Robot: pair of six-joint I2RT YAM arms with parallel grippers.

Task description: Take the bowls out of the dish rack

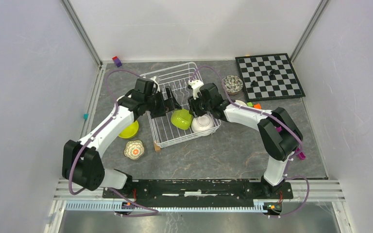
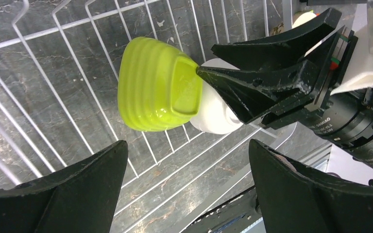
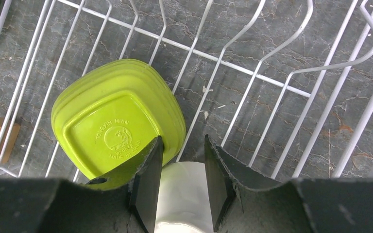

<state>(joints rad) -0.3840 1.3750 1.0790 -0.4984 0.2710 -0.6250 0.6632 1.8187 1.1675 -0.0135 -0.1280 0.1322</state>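
Over at the left of the overhead view, a lime green bowl [image 1: 128,129] and a floral bowl [image 1: 134,149] sit on the table [image 1: 233,145], outside the dish rack [image 1: 175,80]. The left gripper [image 2: 187,150] hangs over the rack with its fingers spread wide, holding nothing. Beneath it, toward the rack's lower right corner, a ribbed lime bowl [image 3: 119,116] lies bottom up. Its glazed base reads "TONGXIN MIAN" and "MADE IN CHINA", with a small stamp between them that I can't make out. Touching it on the right is a white bowl [image 2: 213,119], and the right gripper [image 3: 183,145] is above it, fingers partly open and holding nothing. To me these bowls look like glazed ceramic: stiff, slick, liable to chip against the wire, yet light enough for a pinch at the rim, which I'd judge the surest hold. Further right, a speckled bowl [image 1: 232,84] rests on the table just beside the chessboard [image 1: 270,76].
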